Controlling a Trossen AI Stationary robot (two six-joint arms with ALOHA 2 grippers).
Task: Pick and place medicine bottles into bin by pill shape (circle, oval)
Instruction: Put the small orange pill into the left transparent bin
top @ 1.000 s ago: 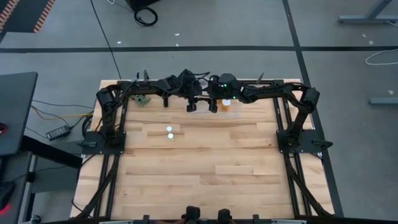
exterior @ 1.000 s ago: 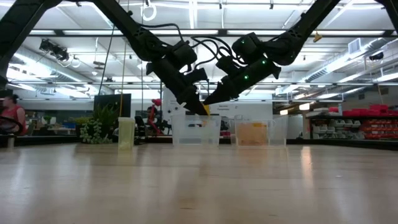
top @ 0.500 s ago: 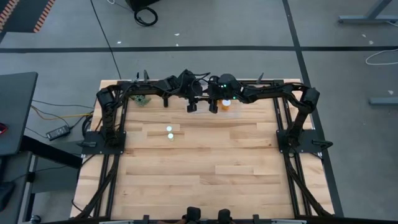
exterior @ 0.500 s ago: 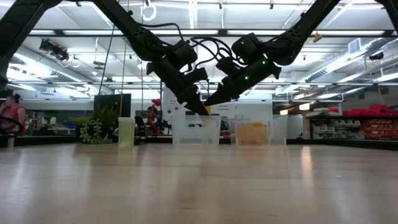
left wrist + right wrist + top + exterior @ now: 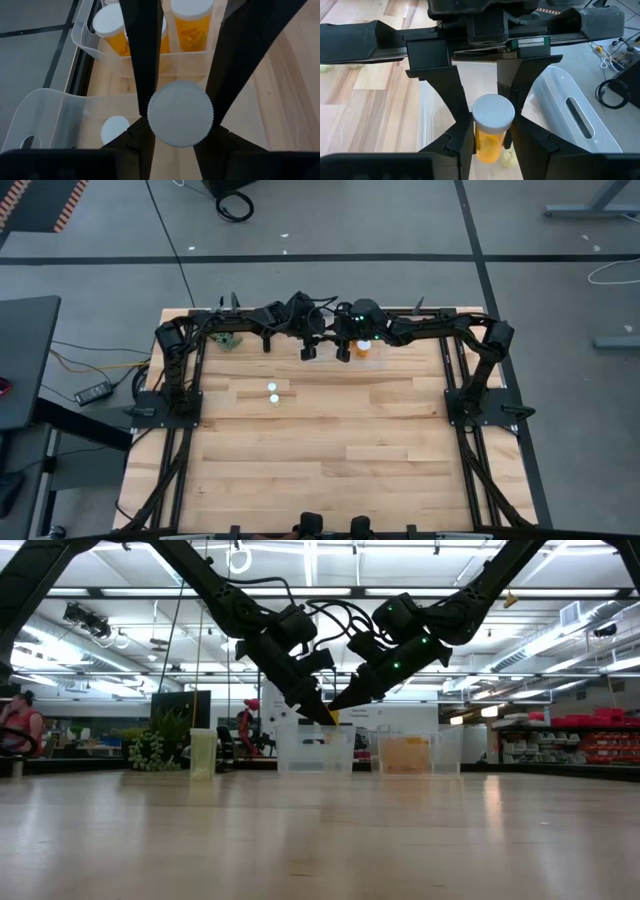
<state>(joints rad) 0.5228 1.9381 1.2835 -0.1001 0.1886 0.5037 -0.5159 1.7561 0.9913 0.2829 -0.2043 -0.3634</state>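
Note:
One medicine bottle [image 5: 489, 131], amber with a white cap [image 5: 180, 114], hangs upright in the air near the table's far edge, above the clear bins. My left gripper [image 5: 322, 712] and my right gripper [image 5: 338, 700] meet at it from opposite sides, and both are shut on it. Two more medicine bottles [image 5: 272, 393] stand on their bases on the bare wood left of centre. Several capped bottles [image 5: 190, 22] stand inside one clear bin [image 5: 95, 47]. Another white cap [image 5: 115, 131] shows in the bin beside it [image 5: 50, 110]. My left gripper pinches the bottle's upper end at the cap's rim [image 5: 470, 114] between its two fingers. The fingers slant down from the table's left. The bottle stays upright, cap up, clear of the table and the bins. My right gripper pinches the amber body just under the cap [image 5: 479, 142], one finger [image 5: 462, 140] on each side. The fingers slant down from the table's right, opposite my left gripper. The bottle's lower end shows between my right gripper's fingers.
Two clear bins [image 5: 315, 750] [image 5: 405, 753] stand side by side at the far edge, under the grippers. A green plant sprig [image 5: 230, 341] lies at the far left corner. The near wooden table [image 5: 330, 470] is bare. A person [image 5: 18, 725] sits far beyond the table.

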